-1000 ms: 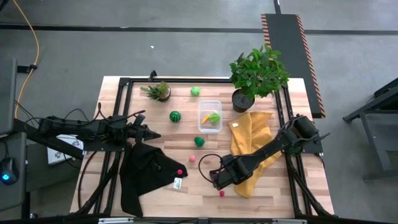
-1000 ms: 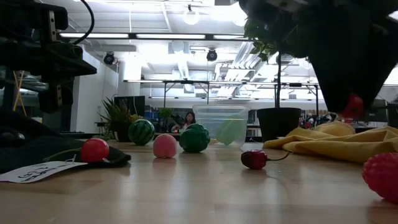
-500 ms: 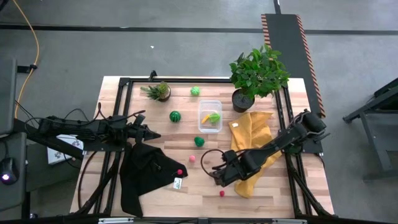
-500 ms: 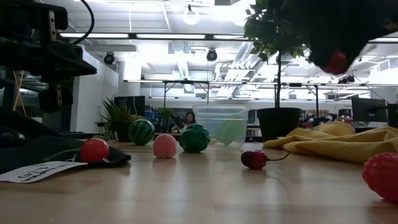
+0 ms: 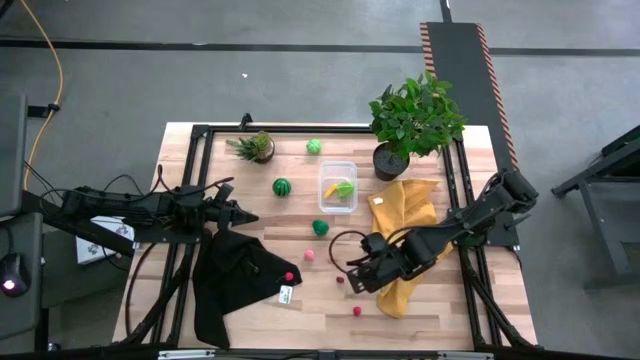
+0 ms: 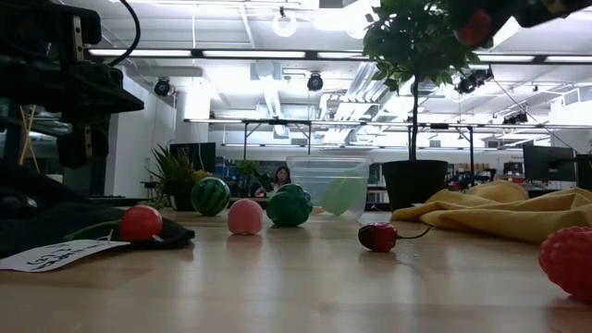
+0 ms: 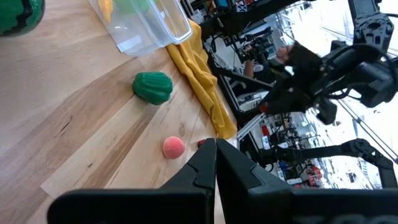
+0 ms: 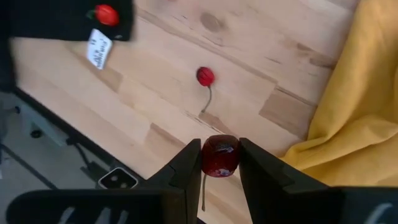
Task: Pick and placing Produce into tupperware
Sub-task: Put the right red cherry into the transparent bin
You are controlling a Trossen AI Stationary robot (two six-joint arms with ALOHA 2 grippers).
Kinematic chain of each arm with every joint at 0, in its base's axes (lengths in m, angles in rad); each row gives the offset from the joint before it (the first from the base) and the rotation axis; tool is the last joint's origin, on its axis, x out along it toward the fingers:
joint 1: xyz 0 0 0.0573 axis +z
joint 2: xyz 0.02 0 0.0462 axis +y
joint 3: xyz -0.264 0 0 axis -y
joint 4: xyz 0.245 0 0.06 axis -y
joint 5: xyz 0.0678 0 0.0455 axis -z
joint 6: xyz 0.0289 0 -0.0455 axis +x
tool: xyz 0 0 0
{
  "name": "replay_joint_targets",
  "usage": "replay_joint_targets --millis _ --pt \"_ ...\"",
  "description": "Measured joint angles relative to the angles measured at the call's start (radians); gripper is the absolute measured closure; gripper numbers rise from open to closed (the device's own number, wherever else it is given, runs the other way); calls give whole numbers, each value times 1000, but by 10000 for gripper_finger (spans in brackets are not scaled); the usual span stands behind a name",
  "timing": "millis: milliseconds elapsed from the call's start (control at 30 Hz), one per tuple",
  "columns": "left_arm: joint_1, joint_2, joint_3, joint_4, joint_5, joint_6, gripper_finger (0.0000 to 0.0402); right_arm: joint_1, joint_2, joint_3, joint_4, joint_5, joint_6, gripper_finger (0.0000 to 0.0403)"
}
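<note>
Right gripper (image 8: pixel 220 163): clamped on a cherry (image 8: pixel 219 155), stem hanging straight down.
Left gripper (image 7: pixel 214 163): shut, empty.

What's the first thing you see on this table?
The right gripper pinches a small dark-red cherry in the air, near the yellow cloth on the table's right side. Another cherry lies on the wood below, and the clear tupperware toward the far middle already holds yellow and green pieces.

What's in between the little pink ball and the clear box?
A bumpy green ball sits between the pink ball and the clear box, touching neither. The high view shows it best.
</note>
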Motion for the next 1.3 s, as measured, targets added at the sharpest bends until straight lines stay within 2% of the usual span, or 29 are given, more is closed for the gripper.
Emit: replay_joint_targets --millis 533,900,1300 --pt "0 0 0 0 0 0 401 0 -119 0 -3 32 -169 316" --pt "0 0 0 0 0 0 401 0 -136 0 -47 42 -269 316" --pt "0 0 0 0 0 0 401 0 -137 0 -112 192 -324 316"
